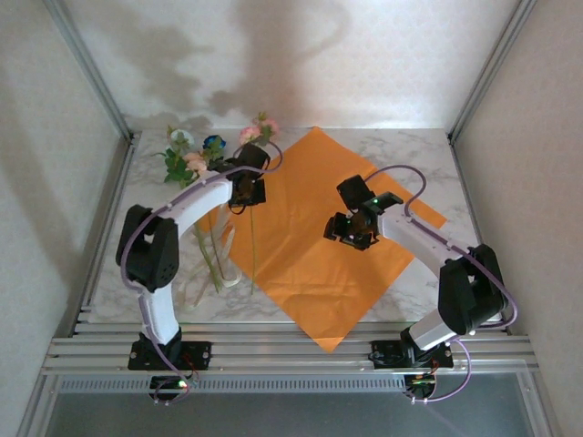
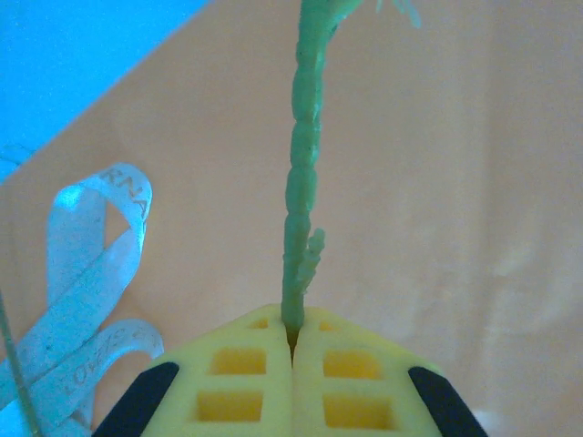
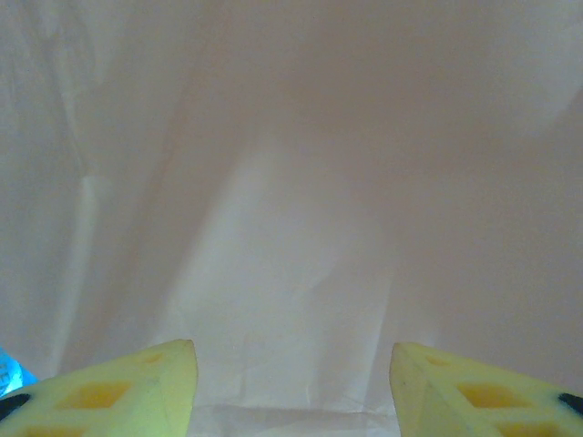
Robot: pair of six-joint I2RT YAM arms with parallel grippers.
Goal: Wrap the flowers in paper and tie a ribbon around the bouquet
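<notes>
The orange paper [image 1: 305, 246] lies flat as a diamond in the middle of the marble table. The flowers [image 1: 196, 155] lie at its far left corner, with pink, white and blue blooms and stems trailing toward the near edge. My left gripper [image 1: 246, 193] hovers at the paper's left edge, shut on one green stem [image 2: 301, 182] that rises from between the yellow fingers [image 2: 246, 364]. The pale ribbon [image 2: 86, 273] lies looped over the left corner of the paper [image 2: 437, 182]. My right gripper [image 1: 351, 232] hangs open above the paper's middle, its fingertips [image 3: 137, 387] wide apart with nothing between them.
Part of the ribbon [image 1: 217, 264] and loose stems lie on the marble table [image 1: 155, 291] beside the left arm. Aluminium rails [image 1: 291, 350] run along the near edge. White walls and slanted frame posts [image 1: 86, 68] close in the back and sides.
</notes>
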